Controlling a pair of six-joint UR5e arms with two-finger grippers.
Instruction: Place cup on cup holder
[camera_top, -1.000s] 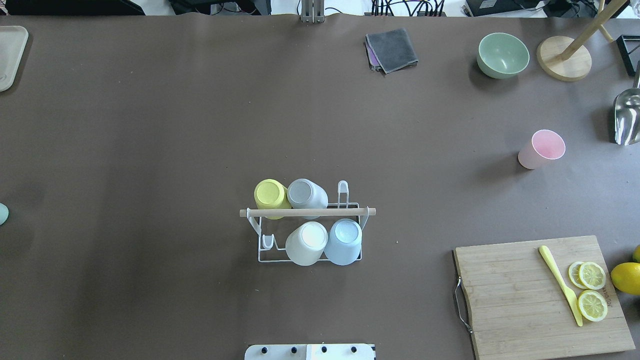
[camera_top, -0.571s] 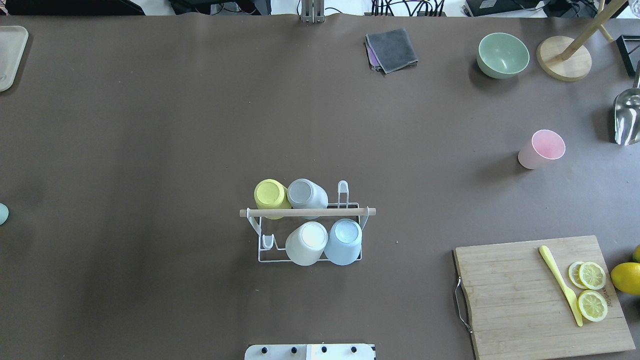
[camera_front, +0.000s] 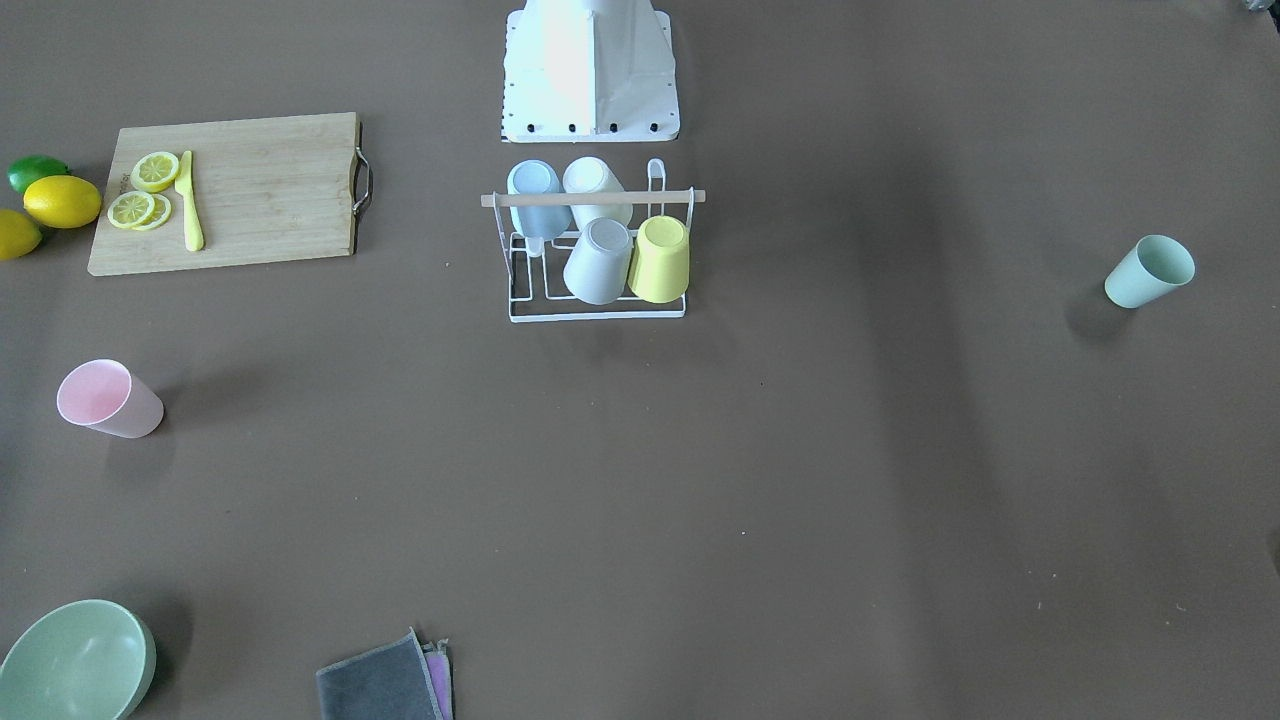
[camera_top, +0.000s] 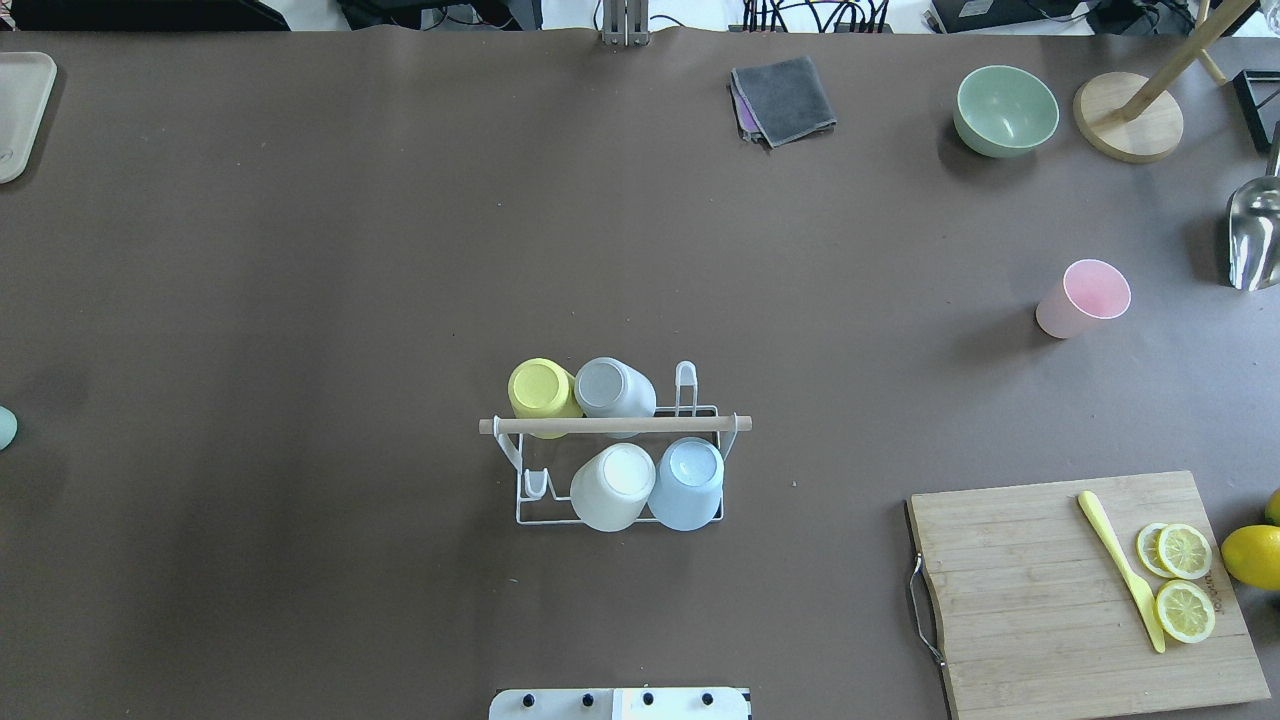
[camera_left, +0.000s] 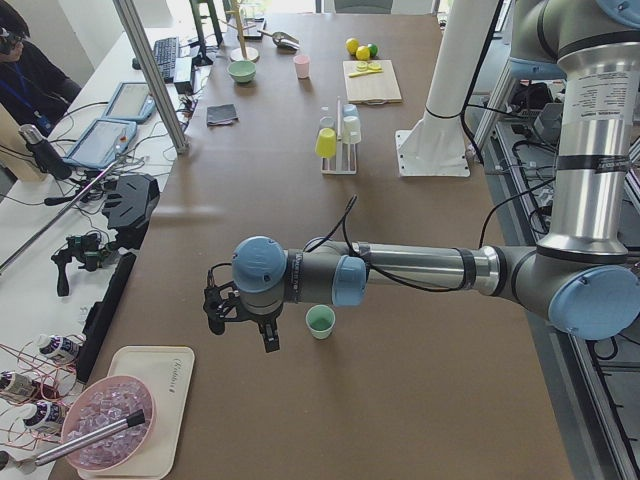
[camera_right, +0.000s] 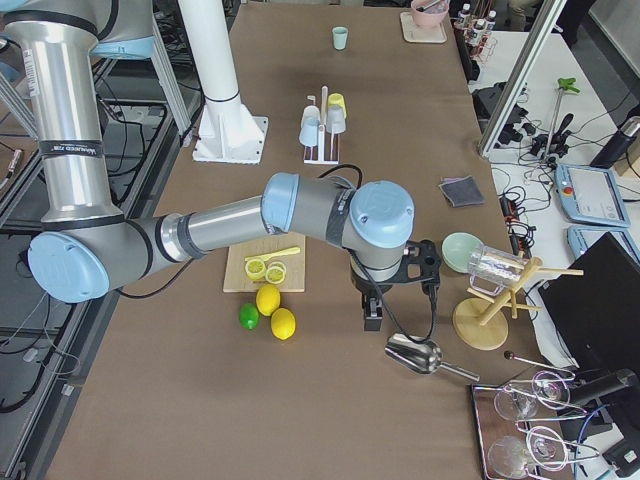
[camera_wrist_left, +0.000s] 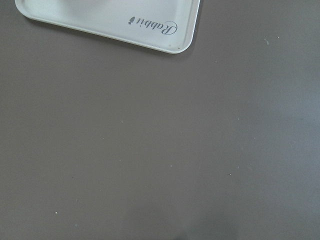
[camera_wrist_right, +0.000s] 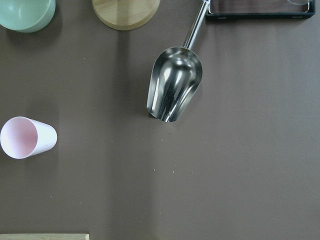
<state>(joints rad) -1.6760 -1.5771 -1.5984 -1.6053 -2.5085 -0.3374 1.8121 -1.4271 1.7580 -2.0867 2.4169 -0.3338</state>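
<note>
The cup holder (camera_top: 615, 425), a white wire rack under a wooden rod, stands near the table's front middle and carries several upturned cups: yellow, grey, white and blue. A pink cup (camera_top: 1085, 297) stands upright far to its right, also in the right wrist view (camera_wrist_right: 27, 137). A mint cup (camera_front: 1150, 271) stands upright at the table's left end. My left gripper (camera_left: 241, 338) hovers high over bare table near the white tray. My right gripper (camera_right: 402, 303) hangs over the table's right end. Both show only in the side views, and both are open.
A cutting board (camera_top: 1000, 600) with lemon slices and a yellow knife lies front right, whole lemons (camera_top: 1250, 555) beside it. At the back right are a green bowl (camera_top: 1005, 110), a wooden stand base (camera_top: 1128, 115), a metal scoop (camera_wrist_right: 175, 85) and a grey cloth (camera_top: 783, 98). A white tray (camera_wrist_left: 165, 37) lies far left.
</note>
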